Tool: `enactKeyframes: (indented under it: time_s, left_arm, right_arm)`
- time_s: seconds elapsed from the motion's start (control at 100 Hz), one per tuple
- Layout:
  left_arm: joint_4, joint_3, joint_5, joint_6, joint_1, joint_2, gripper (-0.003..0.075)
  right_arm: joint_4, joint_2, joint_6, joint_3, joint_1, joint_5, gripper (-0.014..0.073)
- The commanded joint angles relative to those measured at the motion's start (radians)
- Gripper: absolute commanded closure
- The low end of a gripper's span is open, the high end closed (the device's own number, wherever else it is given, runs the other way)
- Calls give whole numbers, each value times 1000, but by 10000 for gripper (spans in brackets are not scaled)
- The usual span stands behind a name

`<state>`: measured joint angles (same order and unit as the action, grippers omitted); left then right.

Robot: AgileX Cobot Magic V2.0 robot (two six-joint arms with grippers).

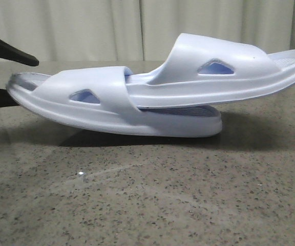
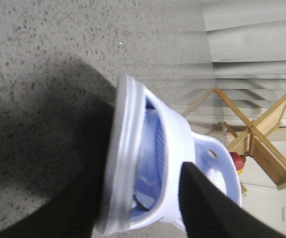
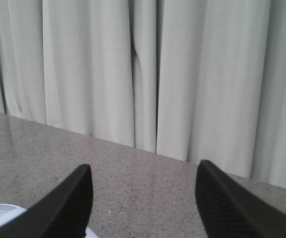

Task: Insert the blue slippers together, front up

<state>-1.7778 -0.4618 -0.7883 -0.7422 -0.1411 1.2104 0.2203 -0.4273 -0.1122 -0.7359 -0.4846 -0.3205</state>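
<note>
Blue slippers (image 1: 137,97): nested, we see our left gripper (image 2: 143,208) open around one's end.
Right gripper (image 3: 143,198): apart, above them.

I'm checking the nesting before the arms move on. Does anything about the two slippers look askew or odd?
Yes. The upper slipper is pushed only partway under the strap of the lower slipper and tilts, its far end raised off the table. The left gripper is open around the lower slipper's end; the right gripper is open.

Left pincer (image 1: 9,77) mostly beyond frame edge
</note>
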Motion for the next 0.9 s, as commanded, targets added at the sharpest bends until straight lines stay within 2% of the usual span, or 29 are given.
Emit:
enactKeyframes:
  time_s: [0.0,0.12,0.28,0.5,0.65,0.76,0.89]
  left_arm:
    - [-83,-30,-20,-36,4,-16,345]
    - [-83,-30,20,-87,37,-16,314]
    - [-83,-32,37,-194,114,-16,314]
    - [-83,-66,-24,-402,236,-42,314]
    - [-81,-99,-36,-574,265,-132,316]
    - [-46,-128,45,-643,265,-227,316]
    - [24,-135,204,-648,265,-347,316]
  right_arm:
    - [11,-6,6,-35,-1,68,200]
    - [11,-6,6,-34,-1,68,200]
    - [11,-6,6,-34,-1,68,200]
    - [17,-6,6,-30,-1,60,200]
    - [23,-8,6,-12,-1,53,200]
    - [55,-8,6,-12,-1,49,200]
    - [99,-8,6,-12,4,45,200]
